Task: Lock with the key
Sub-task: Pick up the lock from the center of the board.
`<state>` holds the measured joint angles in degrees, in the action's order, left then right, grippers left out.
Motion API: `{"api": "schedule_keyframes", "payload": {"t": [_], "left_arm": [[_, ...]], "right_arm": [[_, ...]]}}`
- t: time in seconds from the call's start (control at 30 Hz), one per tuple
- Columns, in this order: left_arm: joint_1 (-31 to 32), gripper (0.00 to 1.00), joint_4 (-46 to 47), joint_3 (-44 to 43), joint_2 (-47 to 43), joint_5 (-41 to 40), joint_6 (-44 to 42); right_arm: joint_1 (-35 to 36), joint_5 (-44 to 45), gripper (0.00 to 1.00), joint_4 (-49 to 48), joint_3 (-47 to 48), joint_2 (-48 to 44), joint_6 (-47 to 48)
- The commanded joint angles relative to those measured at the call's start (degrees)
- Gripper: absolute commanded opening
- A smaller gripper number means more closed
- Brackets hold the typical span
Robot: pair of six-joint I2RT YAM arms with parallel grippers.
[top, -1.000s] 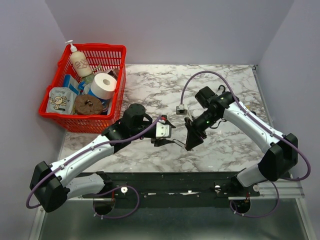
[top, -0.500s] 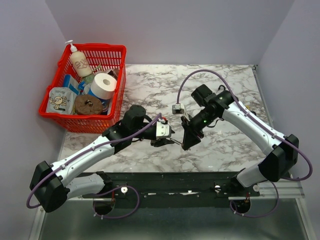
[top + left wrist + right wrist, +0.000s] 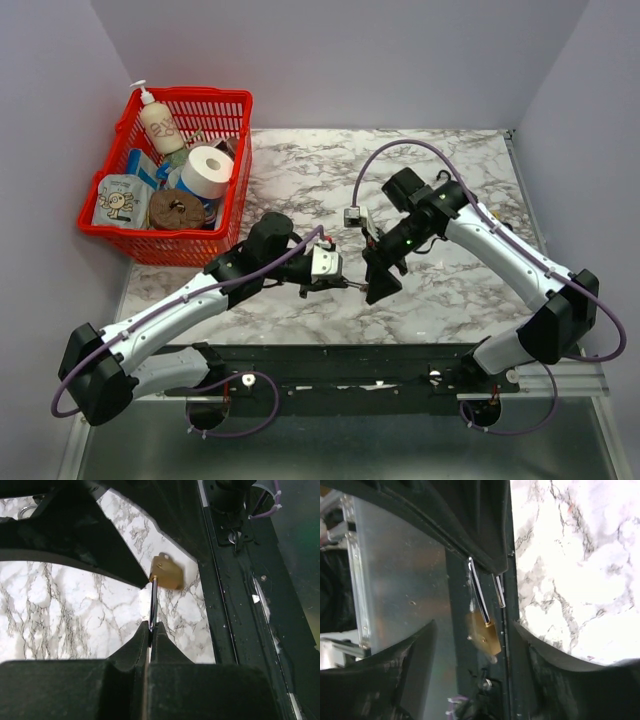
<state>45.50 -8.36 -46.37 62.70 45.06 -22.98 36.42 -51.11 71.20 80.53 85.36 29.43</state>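
Observation:
A small brass padlock [image 3: 167, 573] hangs in the air over the table's near edge, its body blurred. My left gripper [image 3: 150, 626] is shut on one leg of its steel shackle [image 3: 154, 600]. In the right wrist view the padlock [image 3: 485, 635] sits between my right gripper's [image 3: 485, 675] widely spread fingers [image 3: 410, 670] without touching them, so that gripper is open. From above, the two grippers meet nose to nose, the left gripper [image 3: 345, 284] facing the right gripper [image 3: 378, 284]. I cannot make out the key in any view.
A red basket [image 3: 190, 97] with a soap bottle, a paper roll and packets stands at the back left. The black mounting rail [image 3: 370, 365] runs along the marble table's [image 3: 440, 160] near edge, just below the lock.
My left gripper has shut on the padlock's shackle. My right gripper has opened wide, letting go of the lock body. Both arms shifted slightly.

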Motion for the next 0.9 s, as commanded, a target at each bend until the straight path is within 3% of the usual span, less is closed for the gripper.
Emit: {"api": "schedule_keyframes", "payload": {"t": [0.0,0.03,0.27,0.47,0.8,0.87], "left_arm": [[0.2,0.0,0.5,-1.2,-2.5,0.2,1.6],[0.2,0.0,-0.1,-1.9,-2.8,-0.2,2.3],[-0.5,0.0,-6.3,-6.8,-5.5,1.3,8.2],[-1.2,0.0,-9.1,-13.7,-3.8,4.0,14.8],[-1.3,0.0,-8.0,-18.0,-0.7,6.2,21.0],[-1.3,0.0,-6.8,-18.0,-0.7,5.0,22.6]], "right_arm": [[-0.3,2.9,0.95,-3.4,1.2,-3.4,-3.6],[-0.9,3.5,1.0,-3.8,0.9,-4.1,-3.9],[-11.5,0.1,1.0,-8.5,-2.4,-12.6,-3.0],[-11.6,0.1,1.0,-17.7,-7.8,-23.9,-1.7],[-10.3,-2.1,1.0,-18.1,-6.4,-25.1,1.5],[-9.1,-2.2,0.95,-19.3,-6.8,-25.3,1.9]]}}
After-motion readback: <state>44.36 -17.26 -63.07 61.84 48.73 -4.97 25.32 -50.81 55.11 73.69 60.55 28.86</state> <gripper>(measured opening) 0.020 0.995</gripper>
